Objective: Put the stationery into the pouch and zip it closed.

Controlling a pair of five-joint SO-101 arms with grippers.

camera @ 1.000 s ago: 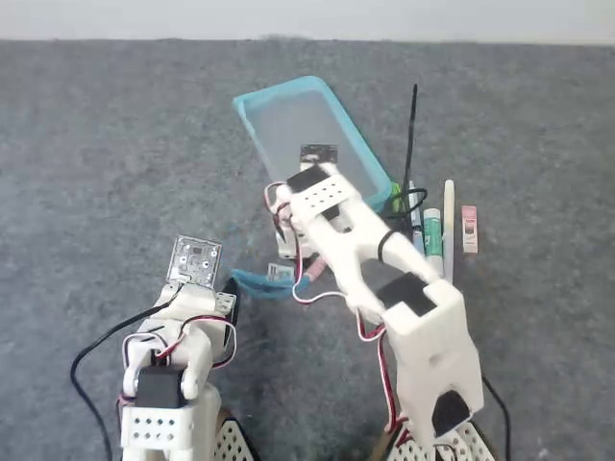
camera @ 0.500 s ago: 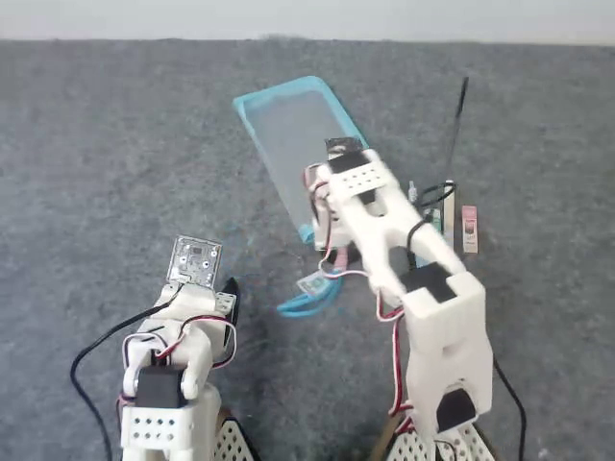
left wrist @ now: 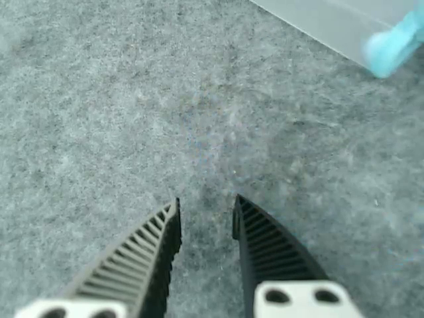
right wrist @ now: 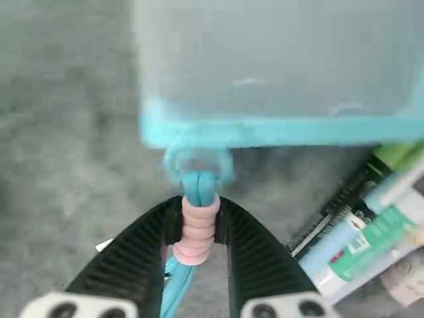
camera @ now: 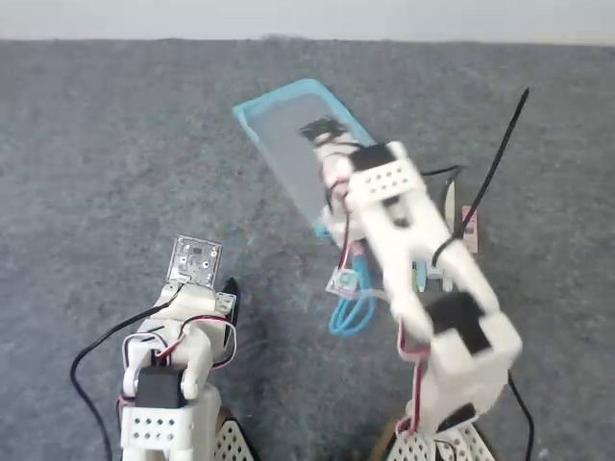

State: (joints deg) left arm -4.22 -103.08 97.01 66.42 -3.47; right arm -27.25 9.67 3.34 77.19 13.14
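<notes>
The pouch [camera: 288, 130] is translucent with a teal border and lies flat at the back of the grey mat. Its teal edge [right wrist: 265, 129] faces my right gripper [right wrist: 197, 204], which is shut on the pink bead [right wrist: 197, 228] of the teal pull cord. The cord's loop [camera: 351, 309] hangs below the right arm [camera: 384, 182]. Pens and a glue stick [right wrist: 371, 225] lie beside the pouch, partly hidden under that arm, with a pink eraser [camera: 470, 226] at their far side. My left gripper [left wrist: 205, 202] hovers open over bare mat, near a pouch corner [left wrist: 391, 43].
Grey felt [camera: 115, 144] covers the whole table, with free room on the left. A black cable [camera: 500, 158] sticks up behind the right arm. The left arm [camera: 178, 336] sits low at the front left.
My right arm has swung to the right with the cord's bead held, pulling the pouch's near end and the cord loop rightward. The left arm has kept still.
</notes>
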